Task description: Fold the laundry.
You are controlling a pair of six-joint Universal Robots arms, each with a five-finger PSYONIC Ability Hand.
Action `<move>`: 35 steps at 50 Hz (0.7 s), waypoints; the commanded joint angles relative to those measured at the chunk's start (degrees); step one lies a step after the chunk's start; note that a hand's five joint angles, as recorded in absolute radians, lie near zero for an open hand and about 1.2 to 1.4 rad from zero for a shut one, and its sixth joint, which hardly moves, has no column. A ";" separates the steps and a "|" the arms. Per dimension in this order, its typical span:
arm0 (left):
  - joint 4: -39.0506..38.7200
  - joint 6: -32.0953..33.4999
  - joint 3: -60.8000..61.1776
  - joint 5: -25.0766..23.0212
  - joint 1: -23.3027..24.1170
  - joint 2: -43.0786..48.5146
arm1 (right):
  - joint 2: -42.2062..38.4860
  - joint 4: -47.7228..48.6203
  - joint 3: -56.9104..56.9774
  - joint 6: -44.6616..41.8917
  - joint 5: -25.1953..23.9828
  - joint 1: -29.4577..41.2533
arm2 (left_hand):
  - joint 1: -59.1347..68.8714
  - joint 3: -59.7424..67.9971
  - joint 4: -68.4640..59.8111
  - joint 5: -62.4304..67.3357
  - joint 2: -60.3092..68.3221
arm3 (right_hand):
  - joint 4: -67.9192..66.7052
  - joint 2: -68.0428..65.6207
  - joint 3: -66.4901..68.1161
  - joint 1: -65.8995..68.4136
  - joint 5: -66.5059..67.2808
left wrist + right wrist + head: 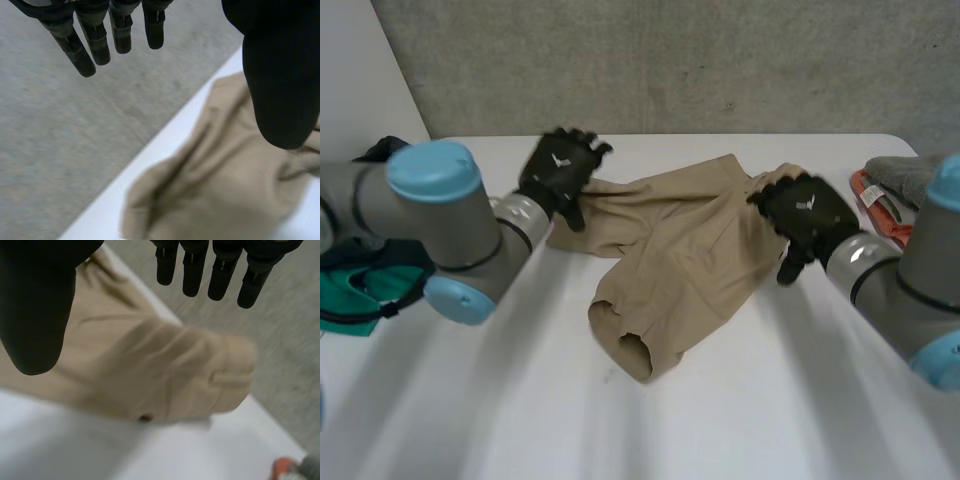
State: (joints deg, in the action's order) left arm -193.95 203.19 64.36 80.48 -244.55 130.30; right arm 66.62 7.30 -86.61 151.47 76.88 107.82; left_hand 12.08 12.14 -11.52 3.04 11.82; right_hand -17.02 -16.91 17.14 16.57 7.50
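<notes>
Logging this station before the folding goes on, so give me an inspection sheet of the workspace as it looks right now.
Surface: white table, shorts lying on it.
Job's things: tan shorts, rumpled and unfolded, mid-table.
Clutter: green cloth at the table's left edge; orange item and grey cloth at its right edge.
Hands: left hand open over the shorts' far left corner; right hand open over their right edge.
Cables: nothing seen.
Surroundings: grey wall behind the table.
</notes>
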 commanded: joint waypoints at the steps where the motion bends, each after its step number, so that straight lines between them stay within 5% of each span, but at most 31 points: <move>1: 5.85 -3.23 2.09 4.24 0.56 -9.27 | -2.72 -0.44 11.80 -0.21 -2.34 -0.68 | 3.67 3.61 -4.23 2.71 3.92 | -3.58 -3.68 3.46 4.03 3.10; 10: 30.62 -21.93 5.07 10.30 10.13 -14.12 | -18.69 -11.93 35.51 -7.39 -13.32 -2.96 | 7.54 7.48 -8.09 6.58 7.79 | -7.27 -7.38 7.15 7.73 6.79; 20: 30.39 -29.95 1.92 11.98 15.76 -3.06 | -30.58 -21.10 47.15 -24.27 -14.56 -4.02 | 8.39 8.34 -8.95 7.44 8.65 | -10.13 -10.24 10.01 10.59 9.66; 28: 30.39 -29.87 -4.94 15.49 18.14 5.22 | -31.55 -19.08 45.04 -25.17 -15.71 -4.20 | 9.22 9.17 -9.78 8.27 9.48 | -26.26 -26.36 26.13 26.71 25.78; 33: 30.21 -29.25 -7.93 20.58 18.41 7.25 | -31.11 -16.44 42.50 -24.82 -15.88 -4.11 | 36.57 36.51 -37.13 35.61 36.83 | -54.48 -54.59 54.36 54.94 54.00; 35: 30.04 -28.38 -9.07 22.52 18.23 7.34 | -30.76 -14.95 41.35 -24.99 -15.71 -4.20 | 65.99 65.93 -66.54 65.03 66.24 | -62.98 -63.08 62.86 63.43 62.50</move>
State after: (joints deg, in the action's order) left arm -163.70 173.40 58.43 97.92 -226.28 136.37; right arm 34.97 -10.92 -42.30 125.97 61.11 103.62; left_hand 38.45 36.59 -36.83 26.66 36.70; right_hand -57.41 -57.92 57.53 56.93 46.24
